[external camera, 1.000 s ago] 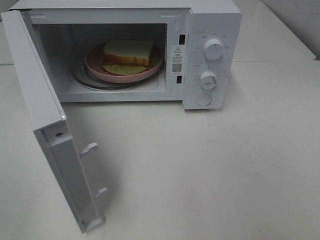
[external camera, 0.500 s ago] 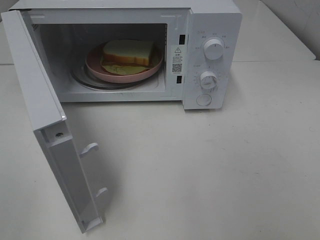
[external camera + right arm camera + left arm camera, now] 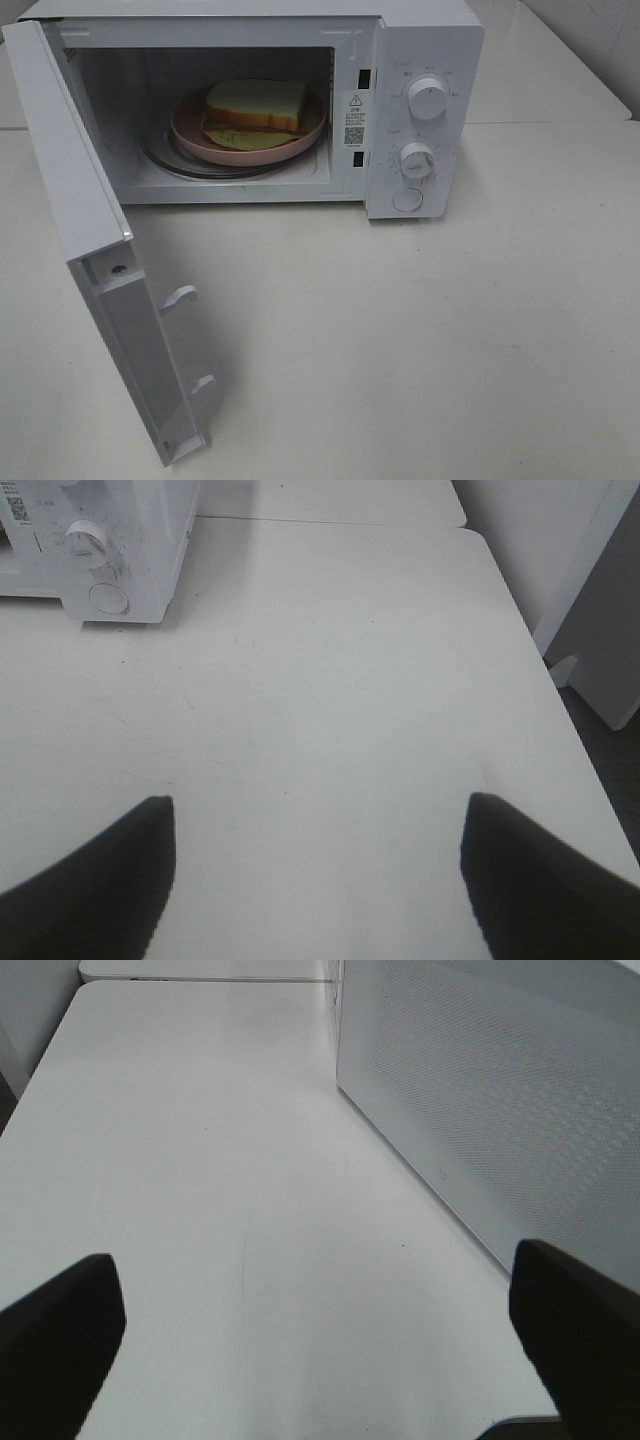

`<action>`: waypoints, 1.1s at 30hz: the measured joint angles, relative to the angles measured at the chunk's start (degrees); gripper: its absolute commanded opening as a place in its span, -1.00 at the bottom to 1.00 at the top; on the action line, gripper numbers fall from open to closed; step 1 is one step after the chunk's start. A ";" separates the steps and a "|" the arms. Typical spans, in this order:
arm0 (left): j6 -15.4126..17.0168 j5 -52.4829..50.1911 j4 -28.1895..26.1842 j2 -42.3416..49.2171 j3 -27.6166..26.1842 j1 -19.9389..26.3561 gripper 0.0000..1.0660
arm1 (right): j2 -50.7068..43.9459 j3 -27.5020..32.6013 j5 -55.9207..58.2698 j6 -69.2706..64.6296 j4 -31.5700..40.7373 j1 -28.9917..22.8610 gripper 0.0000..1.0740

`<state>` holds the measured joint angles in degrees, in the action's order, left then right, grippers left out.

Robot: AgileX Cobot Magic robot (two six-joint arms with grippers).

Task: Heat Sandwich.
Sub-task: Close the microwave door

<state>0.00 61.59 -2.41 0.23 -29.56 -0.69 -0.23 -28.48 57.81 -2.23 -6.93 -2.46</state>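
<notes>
Though sandwich shows only from above, wrist-seen left hand, right hand released.

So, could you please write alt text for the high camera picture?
A white microwave stands on a white table with its door swung wide open. Inside, a sandwich lies on a pink plate.
</notes>
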 measured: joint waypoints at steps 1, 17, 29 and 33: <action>0.00 0.00 0.00 0.00 0.00 0.00 0.88 | 0.00 0.00 0.00 0.00 0.00 0.00 0.42; 0.00 0.00 0.00 -1.26 0.00 0.00 0.88 | 0.00 0.00 0.00 0.00 0.00 0.00 0.42; 0.00 -1.55 -0.74 -7.96 -1.09 0.00 0.87 | 0.00 0.00 0.00 0.00 0.00 0.00 0.42; 0.00 -5.27 -1.38 -11.57 -1.72 0.00 0.82 | 0.00 0.00 0.00 0.00 0.00 0.00 0.42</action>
<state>0.00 56.32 -3.78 -11.34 -31.28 -0.69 -0.23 -28.48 57.81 -2.23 -6.93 -2.46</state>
